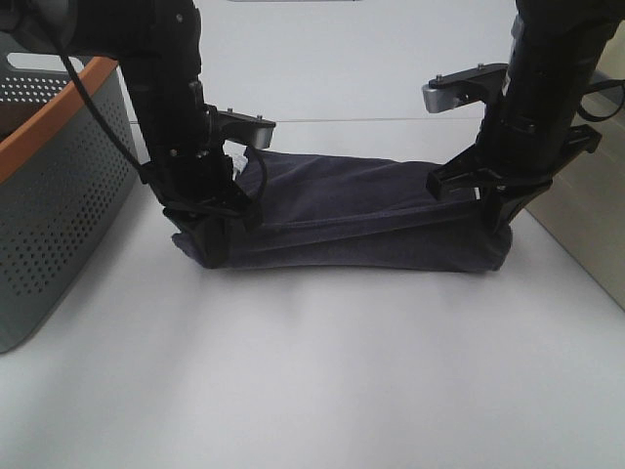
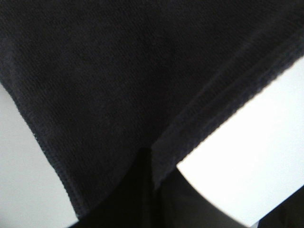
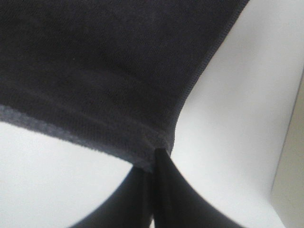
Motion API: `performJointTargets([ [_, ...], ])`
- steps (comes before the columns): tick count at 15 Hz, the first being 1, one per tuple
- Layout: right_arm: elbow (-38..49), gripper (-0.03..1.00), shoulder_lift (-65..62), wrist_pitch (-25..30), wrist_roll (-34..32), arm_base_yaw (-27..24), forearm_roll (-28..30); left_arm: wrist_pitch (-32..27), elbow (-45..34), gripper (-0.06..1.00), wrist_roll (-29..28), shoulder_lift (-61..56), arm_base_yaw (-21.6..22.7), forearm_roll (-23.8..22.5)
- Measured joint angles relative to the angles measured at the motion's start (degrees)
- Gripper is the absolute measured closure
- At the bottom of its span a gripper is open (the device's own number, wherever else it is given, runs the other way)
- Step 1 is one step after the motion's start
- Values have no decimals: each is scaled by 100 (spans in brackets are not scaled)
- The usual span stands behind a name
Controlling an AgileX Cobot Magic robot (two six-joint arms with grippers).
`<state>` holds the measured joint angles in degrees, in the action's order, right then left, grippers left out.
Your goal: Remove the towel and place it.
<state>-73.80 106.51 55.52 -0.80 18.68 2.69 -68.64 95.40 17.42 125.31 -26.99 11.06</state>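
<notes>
The dark navy towel (image 1: 361,215) lies stretched across the white table between my two grippers, folded over along its near edge. My left gripper (image 1: 210,239) is shut on the towel's left corner, a little above the table. My right gripper (image 1: 500,234) is shut on its right corner. In the left wrist view the terry cloth (image 2: 118,80) fills most of the frame and its hem runs into the closed fingers (image 2: 142,190). In the right wrist view the towel (image 3: 104,66) hangs from the closed fingers (image 3: 156,190) at a hemmed corner.
A grey perforated basket (image 1: 59,186) with an orange rim stands at the left, close to the left arm. The white table (image 1: 322,371) stretches toward the front. The table's right edge (image 1: 586,274) runs diagonally near the right arm.
</notes>
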Motion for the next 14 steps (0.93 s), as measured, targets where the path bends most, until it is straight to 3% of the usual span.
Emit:
performJointTargets([
  [5, 149, 97, 0, 155, -40, -120, 29, 166, -762, 94, 11, -355, -120, 504],
  [7, 155, 97, 0, 739, -40, -120, 235, 281, -1117, 94, 86, -384, -418, 739],
  [9, 206, 97, 0, 985, -29, -120, 269, 298, -1203, 94, 92, -390, -567, 762],
  [14, 653, 97, 0, 968, 80, -120, 92, 327, -1541, 94, 92, -418, -596, 900],
])
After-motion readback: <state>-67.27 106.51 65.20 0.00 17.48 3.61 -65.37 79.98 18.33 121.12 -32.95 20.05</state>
